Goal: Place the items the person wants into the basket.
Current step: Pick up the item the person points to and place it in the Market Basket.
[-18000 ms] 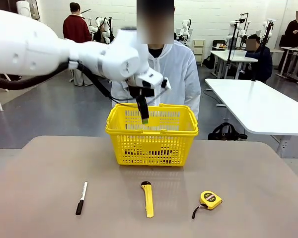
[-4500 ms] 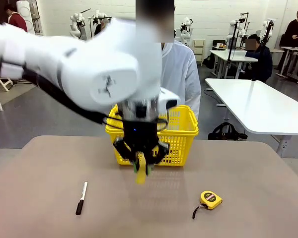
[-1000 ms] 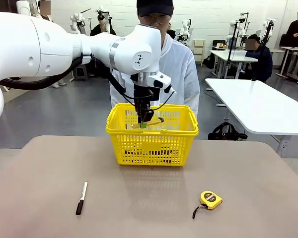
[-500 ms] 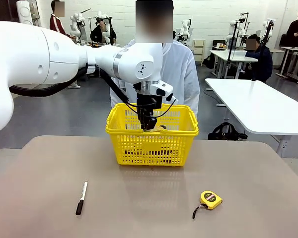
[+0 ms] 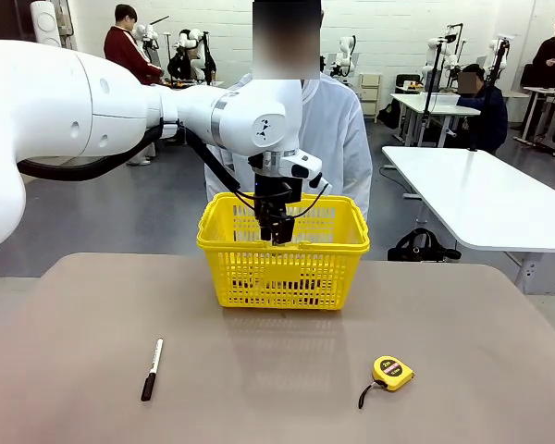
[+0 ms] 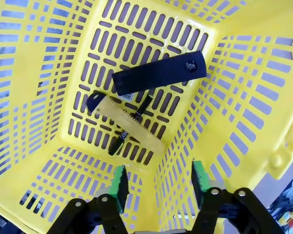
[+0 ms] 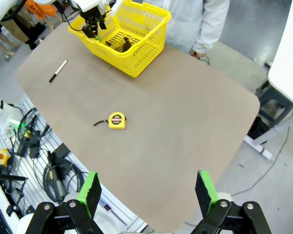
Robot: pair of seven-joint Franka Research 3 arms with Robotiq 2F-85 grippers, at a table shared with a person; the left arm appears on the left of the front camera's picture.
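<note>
A yellow plastic shopping basket [image 5: 283, 268] stands near the far edge of a matte grey-brown table [image 5: 277, 370], about midway along that edge. Its walls and floor are a lattice of rounded slots under a thick smooth rim. Just beyond it stands the person [image 5: 328, 129] in a white hooded jacket.

The left gripper [image 5: 279, 233] hangs fingers-down from a glossy white arm, just inside the basket's mouth. In the left wrist view its jaws stand partly open, with bare green pads [image 6: 119, 181] and nothing between them.

On the basket's floor lie three things. A long yellow utility knife [image 6: 129, 122] with a toothed edge and a black tip lies flat and diagonal. A thin black pen [image 6: 132, 126] crosses it. A flat, matte black rectangular object [image 6: 158, 72] with a small round fastener at one end lies closer to the far wall, apart from the knife.

On the bare table, a slim white-and-black marker [image 5: 152, 368] lies toward the near left corner. A round yellow tape measure [image 5: 391, 372] with a short black strap lies toward the near right.

The right gripper [image 7: 146, 190] hovers high above the table's edge, well apart from everything, its jaws wide open and holding nothing.
</note>
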